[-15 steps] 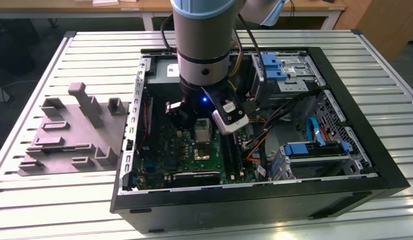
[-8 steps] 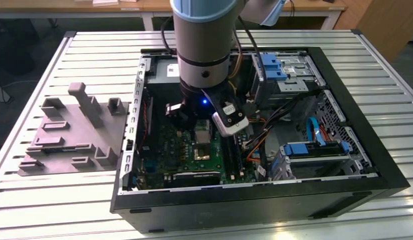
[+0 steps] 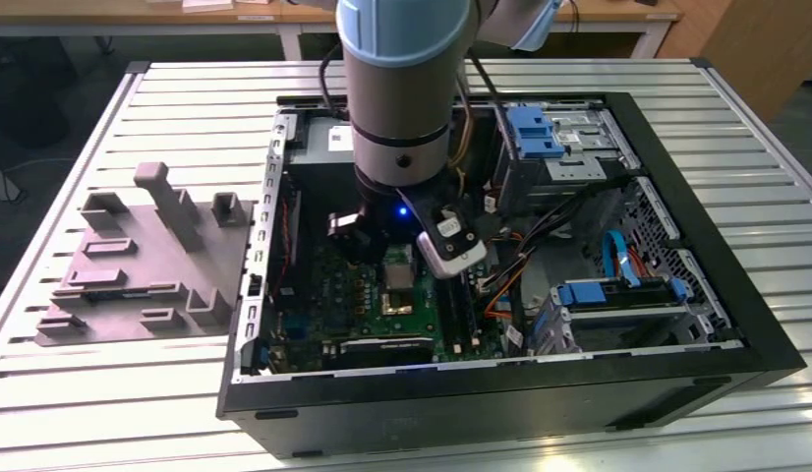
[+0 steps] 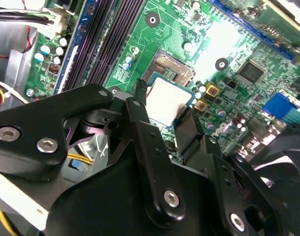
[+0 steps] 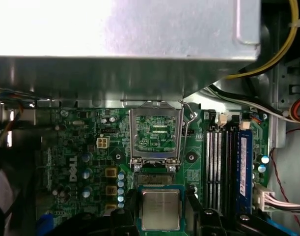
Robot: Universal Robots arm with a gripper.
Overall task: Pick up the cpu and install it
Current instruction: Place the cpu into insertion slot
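Peering down into an open computer case (image 3: 721,324) on a slatted table (image 3: 91,413), with the arm (image 3: 399,88) reaching straight in over the green motherboard (image 3: 334,295).

Right at the gripper (image 5: 160,197): clamped on the cpu (image 5: 160,211), pinching it by two opposite edges. One black fingertip (image 5: 131,200) pressed against each side, with the dull silver top turned upward and bare in the gap between. Held flat, square to the board, thin pale rim partly visible in both wrist views.

Just past the chip's far edge, the socket (image 4: 175,66), contacts uncovered and catching the light. Beyond that, the silver frame (image 5: 155,132) swung open, with green board visible through its window. Not seated, by the look of it: hanging at the socket's near edge and overlapping it. Cannot tell whether touching it or apart from it.

Beside the socket, a row of dark memory slots (image 5: 221,167). Further back, against the case wall, a bright metal box (image 5: 125,44).

Out on the table, to the exterior view's left of the case and well apart from the gripper, a grey fixture (image 3: 131,275) with upright blocks.
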